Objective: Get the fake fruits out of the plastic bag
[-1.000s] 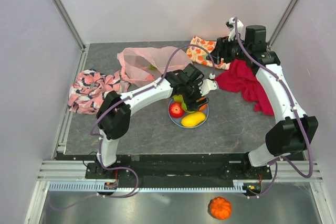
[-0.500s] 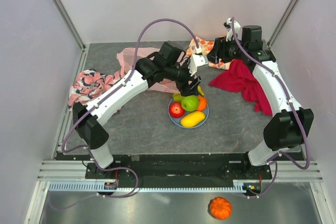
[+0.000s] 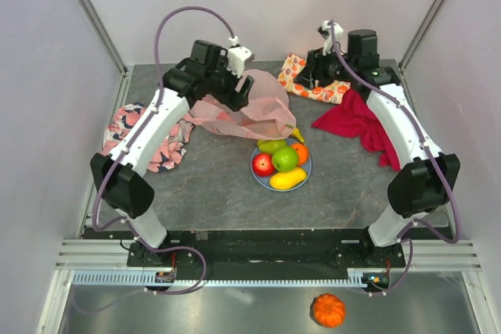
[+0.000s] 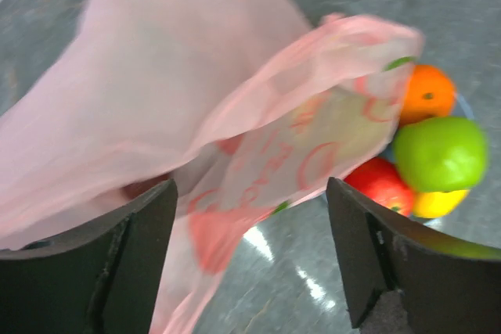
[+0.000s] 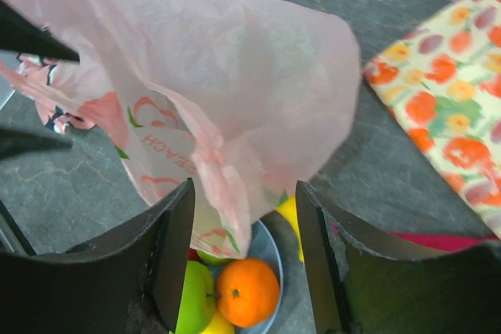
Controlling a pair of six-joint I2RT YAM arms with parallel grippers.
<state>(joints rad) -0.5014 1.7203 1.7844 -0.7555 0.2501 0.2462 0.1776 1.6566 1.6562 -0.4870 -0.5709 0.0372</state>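
Unloading looks nearly done: most of the fruit is out of the bag.

Five pieces sit on the round blue plate (image 3: 308,171): glossy red apple (image 3: 264,164), glossy green apple (image 3: 285,158), small plastic orange (image 3: 300,152), yellow oblong fruit (image 3: 287,178) and pale green pear (image 3: 270,145). The thin translucent pink plastic bag (image 3: 250,111) lies slack behind the plate, with its near edge draped over the plate's far rim. A yellow banana tip (image 3: 297,134) pokes out right at that edge; can't tell if it's clear of the film. A dark reddish patch (image 4: 145,187) shows through the bag, possibly one fruit left inside. The left gripper (image 4: 250,193) has its jaws spread wide at the bag's far end, with film across the gap and no visible pinch. The right gripper (image 5: 244,189) hangs to the right of the bag, jaws apart and empty. My read of what's left: check the bag, then pull any remainder.
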